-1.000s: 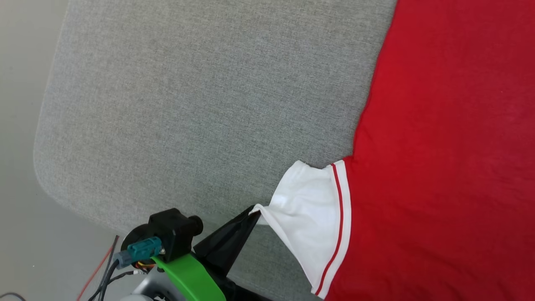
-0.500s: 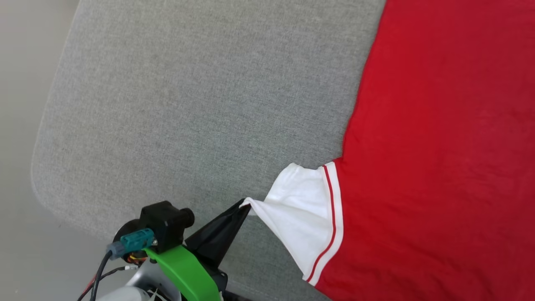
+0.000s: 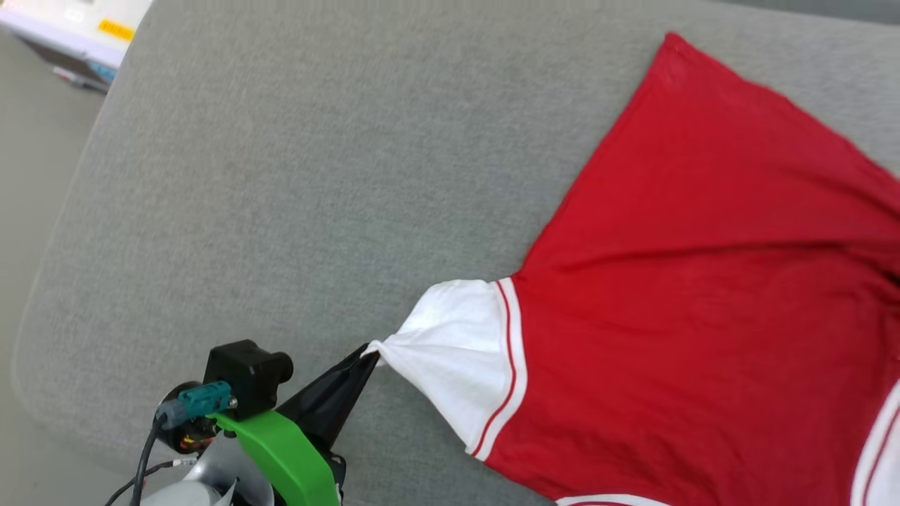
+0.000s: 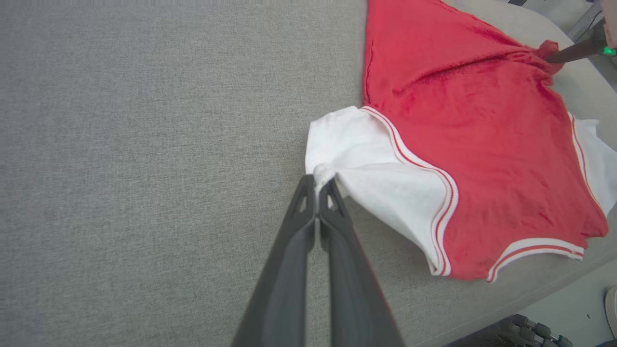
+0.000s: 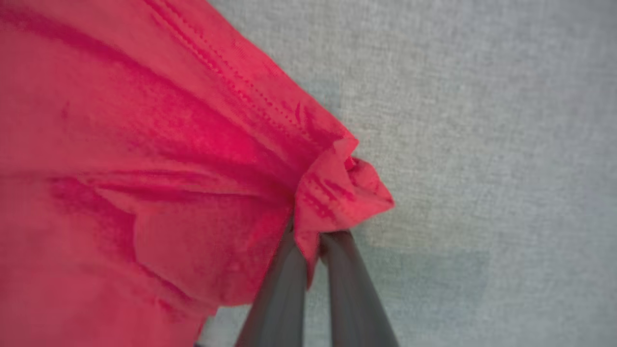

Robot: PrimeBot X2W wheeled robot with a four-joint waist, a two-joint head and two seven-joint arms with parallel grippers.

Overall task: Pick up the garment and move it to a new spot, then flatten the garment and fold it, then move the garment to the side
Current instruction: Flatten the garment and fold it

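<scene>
The red jersey (image 3: 689, 295) lies spread over the right half of the grey tabletop (image 3: 281, 176), reaching to its near edge. The left pincer (image 3: 368, 350) is closed tight on the cuff of the white sleeve (image 3: 450, 344), drawing it into a point toward the near left. The right pincer (image 5: 313, 239) is clamped on a bunched red corner with a stitched edge at the far right. Gripping opposite ends probably tensions the cloth so it can be dragged or pulled flat; creases run between the two holds.

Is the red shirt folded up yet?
Not folded: the garment lies spread over the grey surface, its white sleeve pinched by the left gripper.
</scene>
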